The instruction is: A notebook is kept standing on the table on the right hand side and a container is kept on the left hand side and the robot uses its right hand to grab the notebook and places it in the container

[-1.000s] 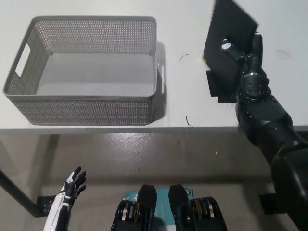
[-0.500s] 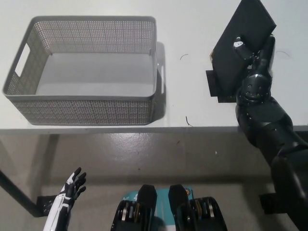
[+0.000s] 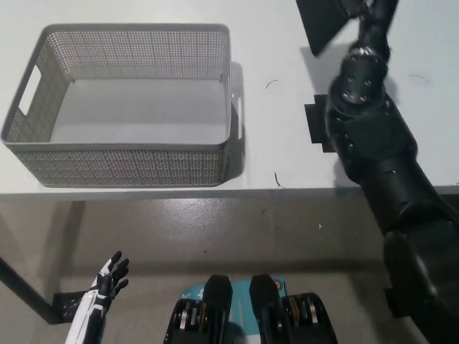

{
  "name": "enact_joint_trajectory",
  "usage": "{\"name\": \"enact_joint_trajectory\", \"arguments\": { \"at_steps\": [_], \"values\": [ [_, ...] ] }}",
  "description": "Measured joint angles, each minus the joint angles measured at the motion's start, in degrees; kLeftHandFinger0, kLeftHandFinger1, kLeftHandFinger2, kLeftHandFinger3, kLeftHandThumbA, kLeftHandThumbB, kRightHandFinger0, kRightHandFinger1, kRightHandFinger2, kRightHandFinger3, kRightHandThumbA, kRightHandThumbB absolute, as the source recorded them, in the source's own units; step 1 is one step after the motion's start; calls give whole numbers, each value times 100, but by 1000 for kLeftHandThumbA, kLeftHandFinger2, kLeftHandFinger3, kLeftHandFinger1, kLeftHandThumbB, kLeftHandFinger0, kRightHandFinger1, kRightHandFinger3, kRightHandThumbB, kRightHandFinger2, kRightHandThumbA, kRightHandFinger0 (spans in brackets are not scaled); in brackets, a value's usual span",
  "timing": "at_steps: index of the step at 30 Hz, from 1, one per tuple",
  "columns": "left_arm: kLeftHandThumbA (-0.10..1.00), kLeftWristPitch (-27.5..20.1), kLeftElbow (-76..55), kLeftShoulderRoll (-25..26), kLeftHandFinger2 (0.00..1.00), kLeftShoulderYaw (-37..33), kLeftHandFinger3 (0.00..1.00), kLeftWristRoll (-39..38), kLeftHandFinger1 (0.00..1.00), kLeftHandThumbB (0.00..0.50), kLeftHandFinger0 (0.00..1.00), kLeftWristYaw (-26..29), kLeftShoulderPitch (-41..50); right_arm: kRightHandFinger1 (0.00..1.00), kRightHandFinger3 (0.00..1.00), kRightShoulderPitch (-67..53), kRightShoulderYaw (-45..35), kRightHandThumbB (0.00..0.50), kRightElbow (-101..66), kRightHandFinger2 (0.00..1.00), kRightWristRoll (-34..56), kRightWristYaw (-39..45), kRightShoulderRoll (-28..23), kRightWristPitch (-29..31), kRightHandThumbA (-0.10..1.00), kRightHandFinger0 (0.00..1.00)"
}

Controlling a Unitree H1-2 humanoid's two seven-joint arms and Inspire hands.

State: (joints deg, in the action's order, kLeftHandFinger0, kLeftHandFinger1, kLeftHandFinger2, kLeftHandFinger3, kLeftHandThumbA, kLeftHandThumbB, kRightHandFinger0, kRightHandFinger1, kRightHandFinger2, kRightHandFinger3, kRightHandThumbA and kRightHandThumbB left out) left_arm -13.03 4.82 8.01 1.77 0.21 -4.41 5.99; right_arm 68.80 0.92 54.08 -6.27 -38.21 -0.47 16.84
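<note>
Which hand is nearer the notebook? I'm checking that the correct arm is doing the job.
The right hand. It is at the notebook at the picture's top right and appears to hold it above the table. The left hand hangs open below the table edge, lower left.

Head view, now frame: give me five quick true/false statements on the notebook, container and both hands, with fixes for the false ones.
1. The notebook is lifted near the picture's top edge, held by the right hand. True.
2. The container already holds the notebook. False: nothing lies inside it.
3. The left hand is gripping the container's rim. False: it hangs below the table edge, fingers apart, holding nothing.
4. The container sits on the robot's left side of the table. True.
5. The notebook is white. False: it is black.
</note>
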Motion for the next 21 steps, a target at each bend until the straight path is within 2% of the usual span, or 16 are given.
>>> {"name": "enact_joint_trajectory", "arguments": {
  "at_steps": [2, 3, 4, 10, 12, 14, 17, 18, 21],
  "values": [
    [1000, 3, 0, 1, 1000, -3, 1000, 0, 1000, 217, 1000, -3, -8, 44, 621, 139, 103, 91, -309, 504, -128, -33, 136, -85, -100, 0],
    [1000, 3, -1, 1, 1000, -5, 1000, 1, 1000, 217, 1000, -4, -12, 20, 599, 216, 129, 105, -393, 469, -181, -40, 196, -128, -100, 0],
    [1000, 4, -1, 2, 1000, -7, 1000, 1, 1000, 217, 1000, -4, -14, 4, 598, 295, 165, 96, -485, 459, -240, -48, 252, -165, -100, 0],
    [1000, 4, -1, 58, 1000, -20, 1000, -2, 1000, 229, 1000, -48, -12, 0, 626, 683, 346, 92, -429, 477, -472, -78, 605, -267, -100, 0],
    [1000, 4, -1, 62, 1000, -27, 1000, -3, 1000, 231, 1000, -61, -18, 0, 514, 708, 364, 93, -394, 441, -507, -80, 684, -279, -100, 0],
    [1000, 4, -1, 63, 1000, -27, 1000, -4, 1000, 233, 1000, -65, -18, 0, 485, 726, 376, 96, -281, 422, -545, -103, 777, -277, -100, 0],
    [1000, 4, 0, 61, 1000, -38, 1000, -2, 1000, 262, 1000, -67, -39, 0, 522, 727, 404, 96, -28, 461, -596, -126, 955, -273, -100, 0],
    [1000, 4, 0, 63, 1000, -45, 1000, -2, 1000, 264, 1000, -68, -50, 0, 554, 742, 430, 101, 111, 497, -616, -141, 1012, -262, -100, 0],
    [1000, 4, -1, 61, 1000, -75, 1000, -1, 1000, 258, 1000, -69, -105, 1, 570, 744, 545, 89, 496, 513, -694, -174, 1145, -245, -100, 0]
  ]
}}
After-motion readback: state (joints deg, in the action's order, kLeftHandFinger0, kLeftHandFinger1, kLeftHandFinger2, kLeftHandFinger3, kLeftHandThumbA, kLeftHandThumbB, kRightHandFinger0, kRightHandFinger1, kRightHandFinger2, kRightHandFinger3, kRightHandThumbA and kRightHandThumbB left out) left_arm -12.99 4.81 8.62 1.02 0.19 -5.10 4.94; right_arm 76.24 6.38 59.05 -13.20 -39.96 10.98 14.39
